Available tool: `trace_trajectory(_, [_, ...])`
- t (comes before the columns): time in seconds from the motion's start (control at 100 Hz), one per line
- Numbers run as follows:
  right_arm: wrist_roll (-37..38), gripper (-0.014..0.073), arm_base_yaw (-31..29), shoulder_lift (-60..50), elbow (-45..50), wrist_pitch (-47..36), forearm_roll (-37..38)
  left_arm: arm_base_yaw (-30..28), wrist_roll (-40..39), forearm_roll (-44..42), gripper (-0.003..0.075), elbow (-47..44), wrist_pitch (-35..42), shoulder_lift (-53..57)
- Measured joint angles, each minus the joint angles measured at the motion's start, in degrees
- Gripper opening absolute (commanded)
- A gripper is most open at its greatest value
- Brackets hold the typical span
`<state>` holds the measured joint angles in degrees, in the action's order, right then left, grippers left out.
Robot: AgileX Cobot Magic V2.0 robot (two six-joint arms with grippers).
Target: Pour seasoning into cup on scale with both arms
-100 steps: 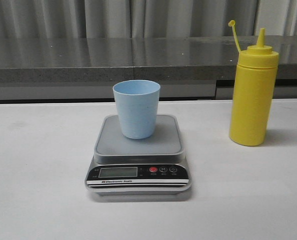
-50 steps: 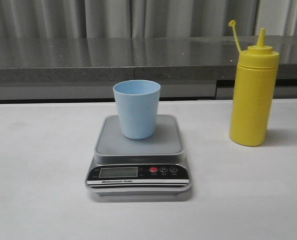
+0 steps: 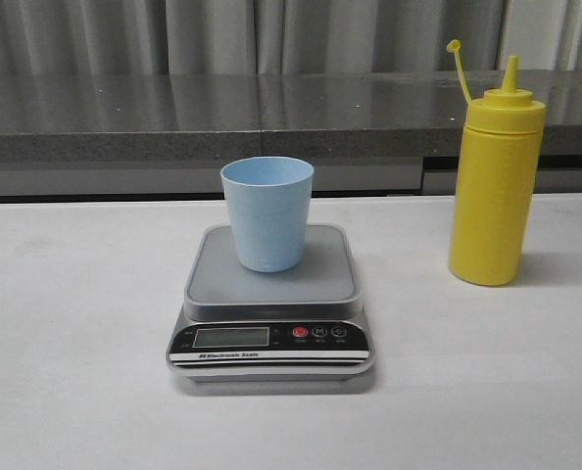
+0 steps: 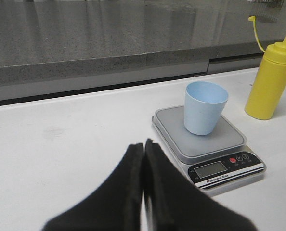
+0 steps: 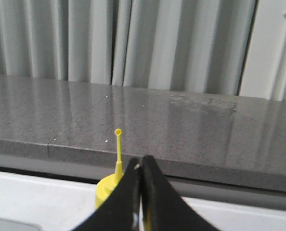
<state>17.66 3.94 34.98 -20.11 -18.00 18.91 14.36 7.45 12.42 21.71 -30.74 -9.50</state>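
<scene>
Front view: the cup (image 3: 267, 213) is standing upright on the platform of the scale (image 3: 270, 304), and the seasoning (image 3: 496, 181) is standing upright on the bench (image 3: 75, 343), well apart to the right of the scale. Neither arm is showing here.

Left wrist view: the left gripper (image 4: 143, 144) is hovering over the bench near the scale with its jaws pressed together, holding nothing. The cup (image 4: 204, 107) is likely light and easily tipped, so bracing it low on its wall is advisable.

Right wrist view: the right gripper (image 5: 139, 163) is also closed and empty, with the seasoning (image 5: 110, 187) just beyond its tips (only the shoulder, nozzle and tethered cap are visible). The bottle wall is probably soft and smooth; taking hold at mid-body with moderate pressure is the safer choice, since squeezing hard may eject the contents early.
</scene>
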Motion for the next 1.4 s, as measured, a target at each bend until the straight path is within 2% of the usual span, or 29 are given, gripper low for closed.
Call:
trace_trajectory(0.1, [-5.29, -0.0069, 0.00, -3.21, 1.45, 0.12, -5.27, 0.00, 0.00, 0.00, -0.0020, 0.00, 0.00, 0.00])
trace_trajectory(0.33, [-10.77, -0.0069, -0.07, -14.72, 10.72, 2.43, -13.68, 0.00, 0.00, 0.00, -0.0020, 0.00, 0.00, 0.00])
trace_trajectory(0.62, [-11.66, -0.0069, -6.34, -29.86, 19.89, 8.78, -17.01, 0.00, 0.00, 0.00, -0.0020, 0.00, 0.00, 0.00])
trace_trajectory(0.72, [-11.66, -0.0069, -6.76, -34.31, 21.30, 11.37, -17.22, 0.00, 0.00, 0.00, -0.0020, 0.00, 0.00, 0.00])
trace_trajectory(1.01, [-11.66, -0.0069, -6.76, -35.55, 21.67, 18.00, -17.22, 0.00, 0.00, 0.00, -0.0020, -0.09, 0.00, 0.00])
trace_trajectory(1.4, [-11.66, -0.0069, -6.76, -35.55, 21.67, 18.71, -17.22, 0.00, 0.00, 0.00, -0.0020, -0.09, 0.00, 0.00])
